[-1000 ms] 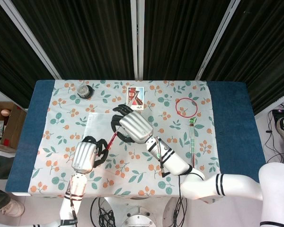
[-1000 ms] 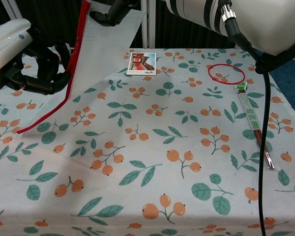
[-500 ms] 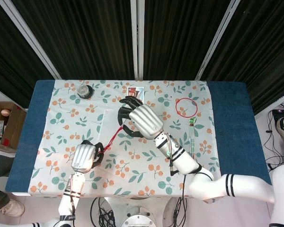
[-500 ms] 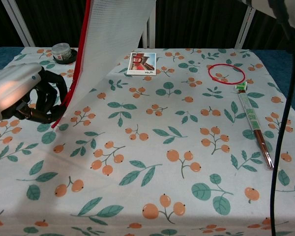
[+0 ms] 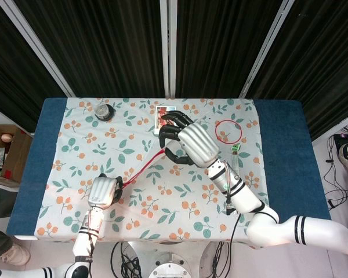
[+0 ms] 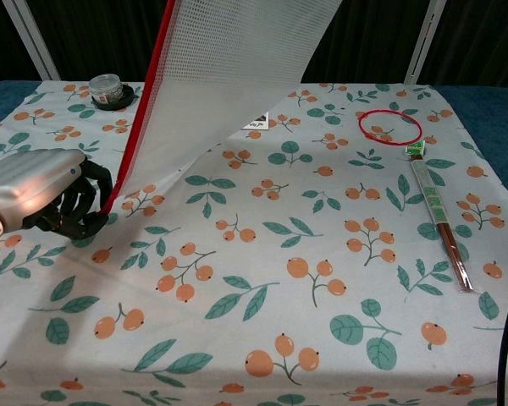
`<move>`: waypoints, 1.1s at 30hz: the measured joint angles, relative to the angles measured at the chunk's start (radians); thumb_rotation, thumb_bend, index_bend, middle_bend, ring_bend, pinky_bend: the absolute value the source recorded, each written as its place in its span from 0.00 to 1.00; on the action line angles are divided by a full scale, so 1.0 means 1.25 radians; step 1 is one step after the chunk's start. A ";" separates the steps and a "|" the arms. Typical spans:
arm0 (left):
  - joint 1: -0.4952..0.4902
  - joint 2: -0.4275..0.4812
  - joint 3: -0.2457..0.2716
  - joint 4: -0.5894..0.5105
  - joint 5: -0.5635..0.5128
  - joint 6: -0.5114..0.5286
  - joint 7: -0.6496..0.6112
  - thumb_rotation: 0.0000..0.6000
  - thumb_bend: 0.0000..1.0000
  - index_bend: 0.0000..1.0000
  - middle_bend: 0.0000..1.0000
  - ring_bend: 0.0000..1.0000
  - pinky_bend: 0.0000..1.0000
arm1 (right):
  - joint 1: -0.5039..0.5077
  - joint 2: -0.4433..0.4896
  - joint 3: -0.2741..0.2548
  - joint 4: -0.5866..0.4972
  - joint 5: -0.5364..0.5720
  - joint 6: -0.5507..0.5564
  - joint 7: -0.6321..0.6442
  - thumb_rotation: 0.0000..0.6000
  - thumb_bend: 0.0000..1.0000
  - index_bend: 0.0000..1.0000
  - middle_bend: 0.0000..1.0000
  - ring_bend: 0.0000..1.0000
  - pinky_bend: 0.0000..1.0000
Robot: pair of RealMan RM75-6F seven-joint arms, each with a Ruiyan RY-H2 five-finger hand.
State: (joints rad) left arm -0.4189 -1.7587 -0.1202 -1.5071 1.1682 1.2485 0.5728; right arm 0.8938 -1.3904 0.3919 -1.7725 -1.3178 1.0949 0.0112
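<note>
Currently, one white mesh bag (image 6: pixel 229 76) with a red edge, stretched taut above the table (image 5: pixel 278 168): lower corner gripped by the left hand (image 6: pixel 46 199) near the cloth, upper end clasped by the raised right hand (image 5: pixel 188 142), long axis slanting between them.

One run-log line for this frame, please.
left hand: grips mesh pouch low corner | right hand: holds pouch top, raised | table: red ring, pen

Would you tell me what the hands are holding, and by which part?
Both hold the mesh pouch: left hand its lower red-edged corner, right hand its raised upper end.
</note>
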 measured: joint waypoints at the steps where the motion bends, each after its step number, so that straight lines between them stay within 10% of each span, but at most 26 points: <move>1: -0.001 0.001 -0.004 0.003 -0.012 -0.006 0.001 1.00 0.46 0.78 0.77 0.68 0.39 | -0.003 0.002 -0.001 0.000 -0.004 0.003 0.007 1.00 0.50 0.89 0.42 0.18 0.14; 14: -0.009 0.037 -0.047 0.014 -0.094 -0.014 0.021 1.00 0.47 0.72 0.73 0.66 0.39 | -0.002 -0.027 -0.014 0.045 -0.044 0.019 0.075 1.00 0.51 0.89 0.42 0.19 0.15; 21: -0.009 0.068 -0.059 -0.024 -0.096 0.000 0.008 1.00 0.23 0.17 0.32 0.31 0.35 | -0.002 -0.044 -0.044 0.063 -0.102 0.034 0.092 1.00 0.51 0.89 0.43 0.19 0.15; 33: 0.019 0.145 -0.102 -0.094 -0.086 0.104 -0.013 1.00 0.10 0.11 0.19 0.19 0.26 | -0.047 -0.071 -0.224 0.136 -0.314 0.098 0.091 1.00 0.50 0.89 0.42 0.19 0.15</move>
State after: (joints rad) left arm -0.3954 -1.5774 -0.2472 -1.6251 1.0604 1.3786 0.5569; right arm 0.8349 -1.4790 0.1116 -1.6024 -1.7109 1.2180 0.1247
